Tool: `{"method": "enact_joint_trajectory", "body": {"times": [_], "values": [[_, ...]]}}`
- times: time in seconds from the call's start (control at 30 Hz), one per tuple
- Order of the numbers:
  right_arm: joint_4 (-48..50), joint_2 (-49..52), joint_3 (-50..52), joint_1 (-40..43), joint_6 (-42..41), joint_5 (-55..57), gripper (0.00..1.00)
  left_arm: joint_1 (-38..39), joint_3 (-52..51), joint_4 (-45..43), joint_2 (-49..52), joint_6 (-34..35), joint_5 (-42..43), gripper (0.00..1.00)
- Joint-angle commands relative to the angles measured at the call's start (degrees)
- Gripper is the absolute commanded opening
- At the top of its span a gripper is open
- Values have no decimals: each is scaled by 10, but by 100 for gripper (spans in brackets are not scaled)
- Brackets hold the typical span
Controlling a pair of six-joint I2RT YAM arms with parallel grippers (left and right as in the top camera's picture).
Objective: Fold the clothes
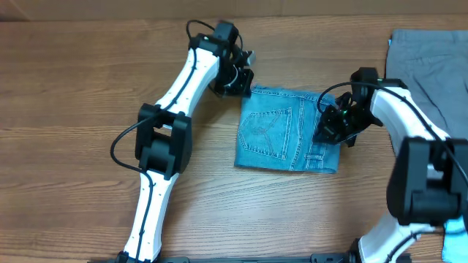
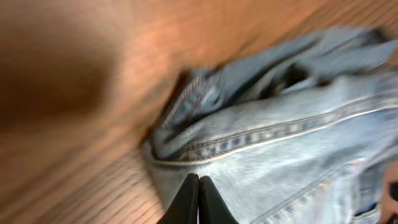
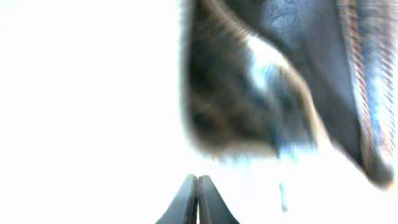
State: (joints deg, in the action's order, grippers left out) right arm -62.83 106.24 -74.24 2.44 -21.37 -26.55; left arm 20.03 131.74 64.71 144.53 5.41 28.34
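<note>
Pincers both clenched tight, left pincer (image 2: pixel 198 183) at jeans (image 1: pixel 281 131) corner, right pincer (image 3: pixel 198 183) at jeans' opposite edge

The overhead view is evenly lit and sharp, the left wrist view renders the jeans (image 2: pixel 280 162) motion-blurred, and the right wrist view is overexposed to white and defocused.

Two garments lie on one table (image 1: pixel 73 88) — one pair of blue jeans (image 1: pixel 281 131), showing one stitched back pocket (image 1: pixel 267 131), and one pair of grey trousers (image 1: pixel 431 55). Two robot arms, a left arm (image 1: pixel 175 109) and a right arm (image 1: pixel 409 124), carry one gripper each — left gripper (image 2: pixel 198 186), right gripper (image 3: pixel 197 186).
</note>
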Motion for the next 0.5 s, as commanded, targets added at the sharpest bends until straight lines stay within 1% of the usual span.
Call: {"method": "enact_joint_trajectory", "body": {"times": [0.0,0.03,0.07,0.1,0.13,0.17,0.2,0.23,0.37,0.47], "values": [[-3,-93,-1,-17,-14,10,56,3,50,-7,-87,-11,-18,6],[-5,-99,-1,-21,-14,10,65,12,50,-10,-93,-11,-17,11],[-7,-101,-1,-23,-14,10,65,18,50,-10,-93,-11,-16,15],[-12,-101,0,-27,-14,10,61,27,50,-10,-92,-11,-15,17],[-16,-100,2,-34,-14,10,45,37,48,-10,-89,-12,-15,19],[-16,-100,4,-38,-14,10,32,43,48,-11,-88,-14,-15,19],[-16,-100,12,-54,-14,9,6,64,45,-17,-82,-25,-16,17],[-16,-100,16,-63,-14,9,4,77,45,-22,-78,-32,-17,17],[-13,-100,31,-104,-14,10,4,127,45,-58,-58,-35,-57,9],[-3,-100,50,-107,-19,10,4,141,45,-82,-47,-34,-80,8]]}}
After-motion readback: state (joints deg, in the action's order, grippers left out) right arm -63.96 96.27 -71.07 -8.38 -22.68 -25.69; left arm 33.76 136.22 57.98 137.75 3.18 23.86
